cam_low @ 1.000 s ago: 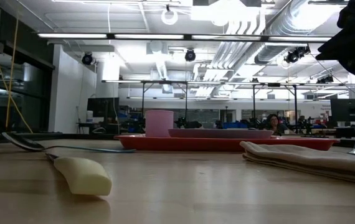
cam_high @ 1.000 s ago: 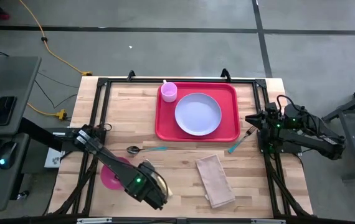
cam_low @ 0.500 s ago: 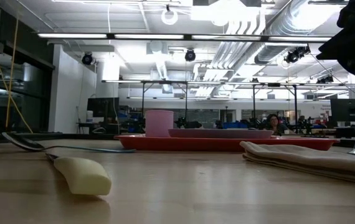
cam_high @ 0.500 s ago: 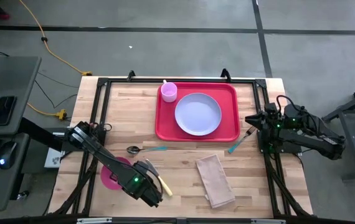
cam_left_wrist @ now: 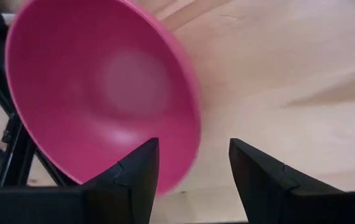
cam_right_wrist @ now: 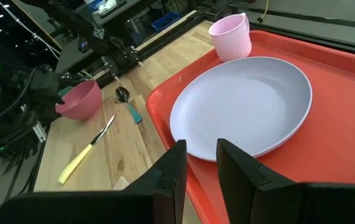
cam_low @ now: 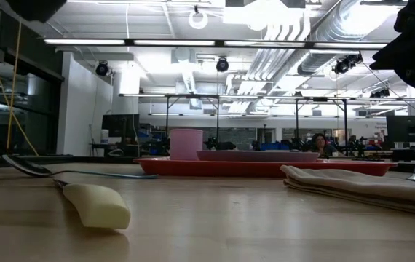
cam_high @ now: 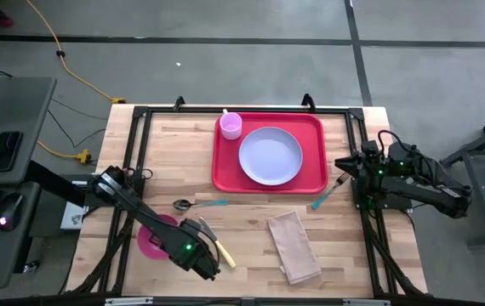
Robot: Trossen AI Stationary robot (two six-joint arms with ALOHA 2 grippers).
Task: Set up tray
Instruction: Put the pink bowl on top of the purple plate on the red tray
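Note:
The red tray (cam_high: 225, 170) lies at the table's far middle, carrying a lavender plate (cam_high: 270, 155) and a pink cup (cam_high: 231, 126). A pink bowl (cam_high: 151, 238) sits on the wood at the near left. My left gripper (cam_left_wrist: 193, 165) hangs open over it, pointing steeply down, one finger above the bowl's hollow and one outside its rim (cam_left_wrist: 190, 134), touching nothing that I can see. My right gripper (cam_right_wrist: 202, 163) waits by the tray's right edge (cam_high: 342, 161), its fingers a little apart with nothing between them.
A yellow-handled knife (cam_high: 219, 248) lies just right of the bowl, and a spoon (cam_high: 193, 204) lies beyond it. A folded tan napkin (cam_high: 293, 246) lies at the near right and a fork (cam_high: 332, 191) near the tray's right corner. Bare wood shows between them.
My left gripper has sunk toward the pink bowl and drawn a little toward the table's left, uncovering the knife's yellow handle in the high view. Its fingers stay open. Nothing on the table has moved.

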